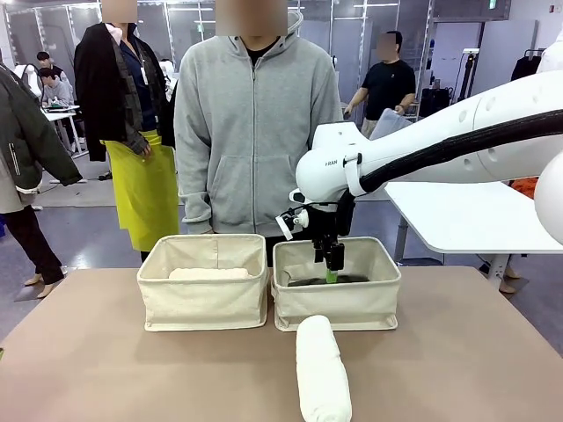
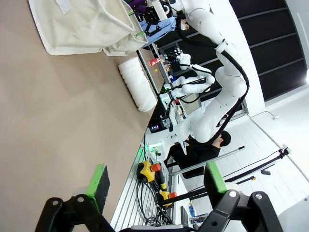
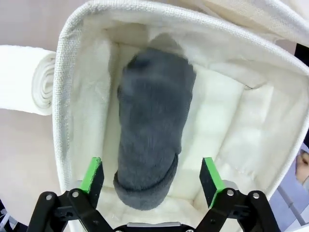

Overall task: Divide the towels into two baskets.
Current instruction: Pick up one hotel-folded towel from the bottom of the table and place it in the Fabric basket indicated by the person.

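Note:
Two cream baskets stand side by side on the tan table. The left basket holds a pale rolled towel. In the right basket lies a dark grey rolled towel. My right gripper hangs open just above the grey towel's end, its green pads clear of it on both sides. A white rolled towel lies on the table in front of the right basket. My left gripper is open and empty, low over the table, far from the baskets.
A person in a grey hoodie stands close behind the baskets, hands hidden. Bare tabletop spreads to the left and right of the white towel. Other people and a white table stand farther back.

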### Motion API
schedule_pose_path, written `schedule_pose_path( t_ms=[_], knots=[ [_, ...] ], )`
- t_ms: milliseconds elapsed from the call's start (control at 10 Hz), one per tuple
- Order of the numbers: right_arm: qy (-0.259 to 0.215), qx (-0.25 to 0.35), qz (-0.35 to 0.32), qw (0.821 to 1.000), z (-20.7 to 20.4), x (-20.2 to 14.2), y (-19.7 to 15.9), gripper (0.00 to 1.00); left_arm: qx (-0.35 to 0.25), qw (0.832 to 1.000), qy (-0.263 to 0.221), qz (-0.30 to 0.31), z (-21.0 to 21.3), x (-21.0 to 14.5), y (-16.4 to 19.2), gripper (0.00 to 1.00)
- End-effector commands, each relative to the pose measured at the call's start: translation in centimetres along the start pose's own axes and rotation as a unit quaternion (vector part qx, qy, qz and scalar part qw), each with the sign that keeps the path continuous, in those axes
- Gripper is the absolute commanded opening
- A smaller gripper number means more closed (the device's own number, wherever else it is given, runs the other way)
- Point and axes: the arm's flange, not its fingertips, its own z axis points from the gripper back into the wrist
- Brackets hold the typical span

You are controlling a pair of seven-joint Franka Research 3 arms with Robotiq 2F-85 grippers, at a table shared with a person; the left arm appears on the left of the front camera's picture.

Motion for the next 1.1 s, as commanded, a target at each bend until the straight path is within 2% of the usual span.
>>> schedule_pose_path(
  t_ms=[0, 100, 1000],
  knots=[
    [-0.002, -0.011, -0.017, 1.0, 0.5, -0.3, 2.0, 1.0, 0.002, 1.0, -0.002, -0.004, 0.2, -0.1, -0.5, 1.0],
    [0.0, 0.0, 0.0, 1.0, 0.0, 0.0, 0.0, 1.0, 0.002, 1.0, -0.002, -0.004, 0.2, -0.1, -0.5, 1.0],
    [0.0, 0.0, 0.0, 1.0, 0.0, 0.0, 0.0, 1.0, 0.002, 1.0, -0.002, -0.004, 0.2, -0.1, -0.5, 1.0]
  ],
)
